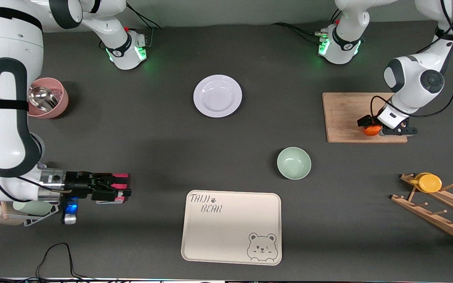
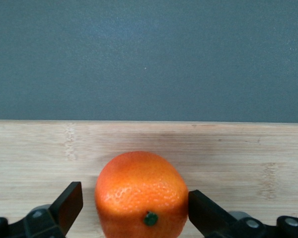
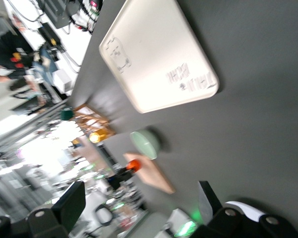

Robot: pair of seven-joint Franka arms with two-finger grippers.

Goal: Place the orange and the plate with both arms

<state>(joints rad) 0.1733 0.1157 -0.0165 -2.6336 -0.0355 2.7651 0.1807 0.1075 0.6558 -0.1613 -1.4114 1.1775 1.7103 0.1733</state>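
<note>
The orange (image 1: 371, 130) sits on a wooden cutting board (image 1: 344, 114) at the left arm's end of the table. My left gripper (image 1: 372, 127) is down around it. In the left wrist view the orange (image 2: 141, 193) lies between the fingers of the left gripper (image 2: 134, 208); one finger touches it and the other stands a small gap off, so the gripper is open. The plate (image 1: 217, 96) lies empty on the table between the two arm bases. My right gripper (image 1: 126, 188) is open and empty, held level above the table at the right arm's end.
A mint-green bowl (image 1: 293, 162) stands nearer the camera than the plate. The beige bear tray (image 1: 231, 226) lies nearest the camera. A wooden rack (image 1: 439, 212) with a yellow mug (image 1: 429, 182) is near the left arm's end. A pink cup (image 1: 47, 98) stands at the right arm's end.
</note>
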